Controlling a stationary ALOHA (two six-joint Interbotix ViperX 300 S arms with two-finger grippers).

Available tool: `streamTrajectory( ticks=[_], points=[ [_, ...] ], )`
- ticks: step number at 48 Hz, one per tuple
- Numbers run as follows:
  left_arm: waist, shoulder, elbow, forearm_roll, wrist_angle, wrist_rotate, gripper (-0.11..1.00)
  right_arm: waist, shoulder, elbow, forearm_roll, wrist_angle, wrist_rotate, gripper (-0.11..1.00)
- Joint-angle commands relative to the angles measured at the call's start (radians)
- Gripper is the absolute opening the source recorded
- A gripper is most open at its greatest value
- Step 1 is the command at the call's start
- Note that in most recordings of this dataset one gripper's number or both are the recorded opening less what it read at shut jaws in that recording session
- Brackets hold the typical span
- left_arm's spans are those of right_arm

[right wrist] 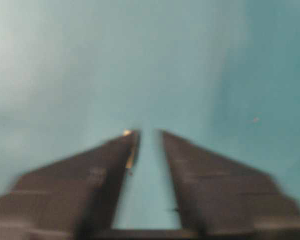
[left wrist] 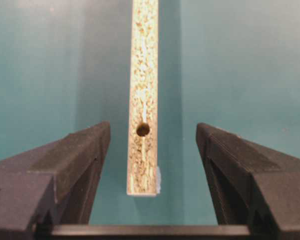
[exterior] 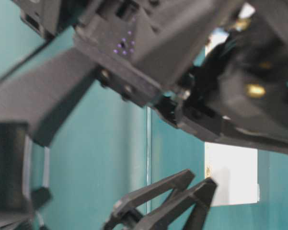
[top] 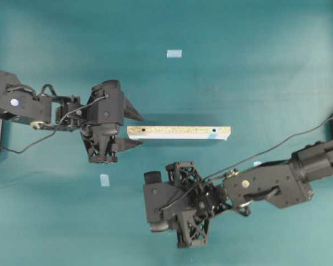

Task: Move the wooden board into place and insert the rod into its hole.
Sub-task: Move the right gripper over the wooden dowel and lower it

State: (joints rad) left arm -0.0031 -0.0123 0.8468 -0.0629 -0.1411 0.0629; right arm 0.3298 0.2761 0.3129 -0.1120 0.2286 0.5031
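The wooden board [top: 178, 132] lies on its long edge in the middle of the teal table, speckled edge up, with a small dark hole near each end and a light-blue mark at its right end. My left gripper [top: 142, 130] is open and its fingertips flank the board's left end without touching. In the left wrist view the board [left wrist: 144, 75] and its near hole [left wrist: 143, 129] sit between the open fingers of the left gripper [left wrist: 153, 126]. My right gripper [right wrist: 150, 134] is nearly shut. A cream sliver, the rod [right wrist: 131, 150], lies against its left finger; this view is blurred.
Small light-blue tape squares lie at the back [top: 174, 53], front left [top: 104, 179] and under the right arm's cable [top: 257, 163]. The right arm's wrist body [top: 180, 208] hovers just in front of the board. In the table-level view the board's white face [exterior: 230, 175] shows behind blurred arm parts.
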Motion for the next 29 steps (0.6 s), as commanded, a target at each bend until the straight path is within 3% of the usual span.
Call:
streamTrajectory(
  ticks=[1,5,8,29],
  points=[
    [-0.002,0.021,-0.008,0.0,-0.034,0.002,0.69,0.009,-0.011,-0.04,-0.002,0.028,0.014,0.6],
    [0.0,0.057,-0.006,0.0,-0.057,0.003,0.69,0.011,-0.002,-0.052,-0.002,0.051,0.025,0.82],
    [0.002,0.083,-0.005,0.0,-0.077,0.003,0.69,0.012,0.005,-0.061,-0.002,0.063,0.032,0.92],
    [0.015,0.126,-0.003,0.0,-0.117,0.003,0.69,0.014,0.049,-0.126,-0.002,0.072,0.038,0.91]
  ],
)
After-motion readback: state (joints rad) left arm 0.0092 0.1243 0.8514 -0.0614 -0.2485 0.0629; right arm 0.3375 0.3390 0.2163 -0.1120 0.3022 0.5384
